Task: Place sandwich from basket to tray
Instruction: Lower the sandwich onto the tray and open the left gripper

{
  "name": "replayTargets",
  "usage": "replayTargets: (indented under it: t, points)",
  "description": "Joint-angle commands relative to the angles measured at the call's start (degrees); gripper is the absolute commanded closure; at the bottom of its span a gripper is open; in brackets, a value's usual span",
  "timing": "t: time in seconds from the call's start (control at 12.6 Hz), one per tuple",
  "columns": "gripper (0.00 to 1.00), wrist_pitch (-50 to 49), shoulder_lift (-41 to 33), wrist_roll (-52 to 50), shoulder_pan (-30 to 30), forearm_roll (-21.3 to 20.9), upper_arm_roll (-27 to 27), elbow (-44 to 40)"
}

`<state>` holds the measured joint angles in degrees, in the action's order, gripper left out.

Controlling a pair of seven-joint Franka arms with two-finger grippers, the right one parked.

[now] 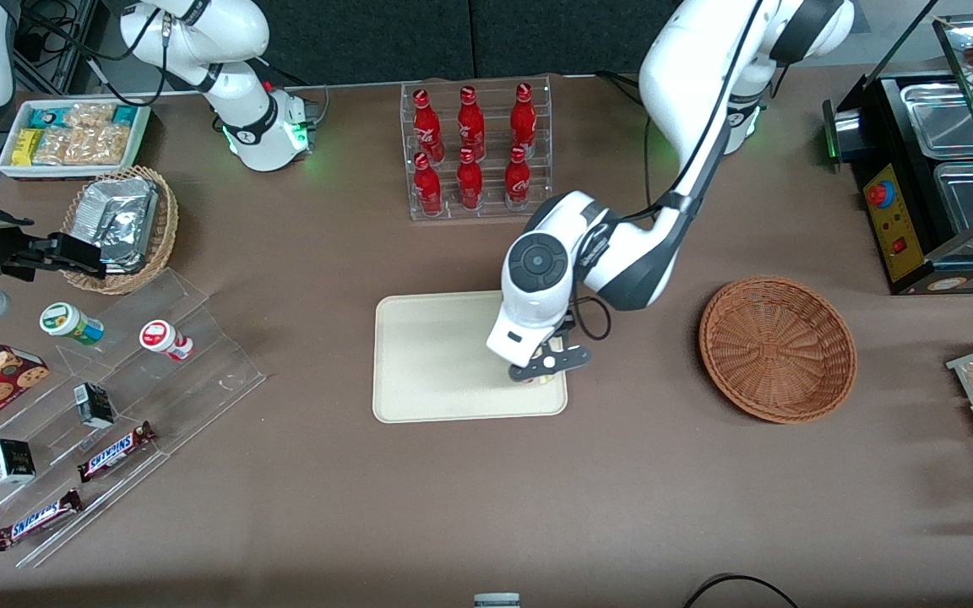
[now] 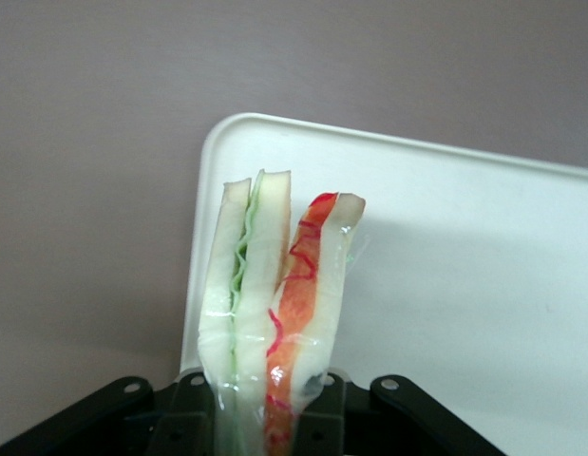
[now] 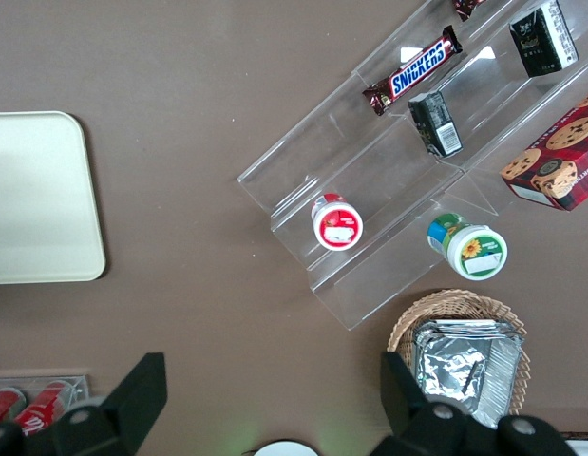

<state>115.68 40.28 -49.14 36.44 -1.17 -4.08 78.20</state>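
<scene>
I have the gripper low over the tray, at the corner nearest the front camera on the working arm's side, its fingers clamped on the sandwich. The wicker basket sits well apart toward the working arm's end, nothing in it. The cola bottle rack stands farther from the front camera than the tray. From the front the arm covers most of the sandwich; my wrist camera shows its green and orange-red layers.
</scene>
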Motion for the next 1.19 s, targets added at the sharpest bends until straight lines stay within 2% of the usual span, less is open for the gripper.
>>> replayTargets:
  t: [0.0, 0.16, 0.55, 0.71, 0.79, 0.87, 0.95, 1.11]
  points:
    - [1.0, 0.8, 2.4, 4.5, -0.1, 0.8, -2.5, -2.3]
    - [1.0, 6.1, 4.5, 4.6, 0.2, 3.4, -3.1, -2.1]
    - [0.98, 10.2, 10.2, 4.0, 1.3, 3.0, -4.5, -2.5]
    - [0.94, 13.3, 11.7, 3.9, 1.3, 2.8, -4.5, -2.4]
    - [0.87, 13.3, 11.7, 3.8, 1.4, 2.7, -4.4, -2.3]
    - [0.56, 13.3, 11.6, 3.5, 1.4, 2.7, -4.5, -2.2]
    - [0.01, 13.3, 11.3, 3.5, 1.4, 2.6, -4.5, -2.2]
    - [0.0, 12.2, 9.5, 3.2, 1.3, 2.4, -4.4, -2.0]
